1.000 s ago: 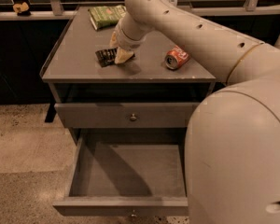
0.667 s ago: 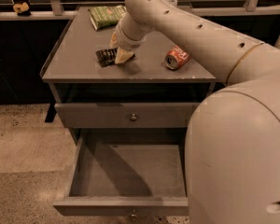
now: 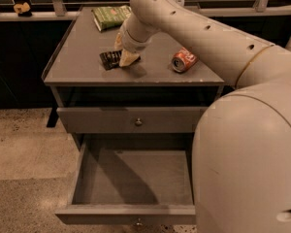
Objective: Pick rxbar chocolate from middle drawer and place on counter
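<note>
The rxbar chocolate [image 3: 109, 59], a small flat black bar, lies on the counter [image 3: 150, 74] left of centre. My gripper [image 3: 124, 52] is down at the counter, right at the bar's right end and touching or overlapping it. The arm reaches in from the upper right. The middle drawer [image 3: 131, 178] is pulled out below the cabinet, and its grey inside shows nothing in it.
A green snack bag [image 3: 110, 16] lies at the counter's back left. A red can [image 3: 183, 60] lies on its side right of the gripper. A shut knobbed drawer front [image 3: 138, 121] sits above the open drawer. My pale robot body [image 3: 252, 159] fills the right side.
</note>
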Available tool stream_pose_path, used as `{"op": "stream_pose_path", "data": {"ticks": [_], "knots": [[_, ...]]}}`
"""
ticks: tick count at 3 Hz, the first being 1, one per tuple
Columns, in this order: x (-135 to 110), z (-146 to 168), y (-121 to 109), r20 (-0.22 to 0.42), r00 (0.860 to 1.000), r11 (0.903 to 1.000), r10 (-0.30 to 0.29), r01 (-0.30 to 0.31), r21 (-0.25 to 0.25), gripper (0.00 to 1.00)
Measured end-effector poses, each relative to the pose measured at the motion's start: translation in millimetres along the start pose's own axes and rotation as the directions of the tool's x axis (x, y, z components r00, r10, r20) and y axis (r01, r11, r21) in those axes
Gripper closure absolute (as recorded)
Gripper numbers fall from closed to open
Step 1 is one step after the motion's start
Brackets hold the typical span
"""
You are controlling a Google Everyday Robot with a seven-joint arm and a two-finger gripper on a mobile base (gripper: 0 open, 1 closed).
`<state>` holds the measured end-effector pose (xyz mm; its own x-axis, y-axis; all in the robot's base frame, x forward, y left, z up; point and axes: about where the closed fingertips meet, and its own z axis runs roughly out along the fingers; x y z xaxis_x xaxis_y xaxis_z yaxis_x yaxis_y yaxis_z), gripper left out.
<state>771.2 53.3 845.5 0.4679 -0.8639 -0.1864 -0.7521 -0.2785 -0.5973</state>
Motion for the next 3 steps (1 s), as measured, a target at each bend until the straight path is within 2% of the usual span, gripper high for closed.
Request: {"op": "stream_pose_path", "data": {"ticks": [1, 2, 3], "knots": [[0.0, 0.1, 0.0, 0.0, 1.0, 1.0, 0.0, 0.0, 0.0, 0.13], [0.0, 0.1, 0.0, 0.0, 1.0, 1.0, 0.0, 0.0, 0.0, 0.0], [0.0, 0.1, 0.1, 0.0, 1.0, 1.0, 0.0, 0.0, 0.0, 0.0]]}}
